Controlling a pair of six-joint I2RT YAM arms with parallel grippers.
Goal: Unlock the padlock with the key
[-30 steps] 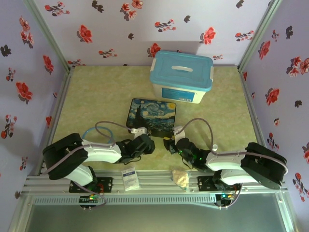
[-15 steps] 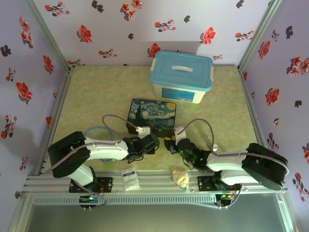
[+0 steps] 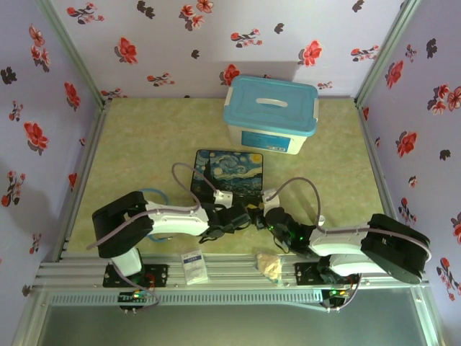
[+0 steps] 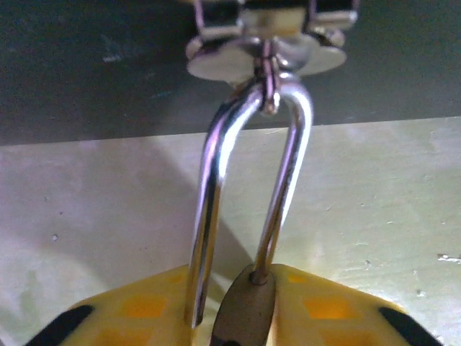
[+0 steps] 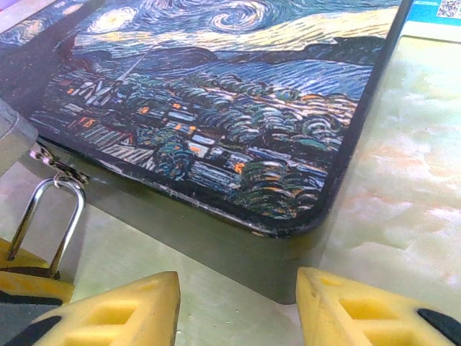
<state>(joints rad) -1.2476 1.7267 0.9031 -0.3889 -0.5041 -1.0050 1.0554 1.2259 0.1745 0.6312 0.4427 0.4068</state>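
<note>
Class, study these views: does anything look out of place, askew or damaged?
Nothing looks damaged. The padlock, hooked to the painted tin's clasp, has its shackle leaning sideways. A white packet and a crumpled yellowish lump lie on the metal rail between the arm bases, off the table surface.

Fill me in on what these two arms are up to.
The left gripper looks closed on the padlock, whose silver shackle is hooked through the clasp of the Starry Night tin. The right gripper is open and empty, low over the table just before the tin's near corner. Only one shackle leg is seated, so the lock is apparently already open.
</note>
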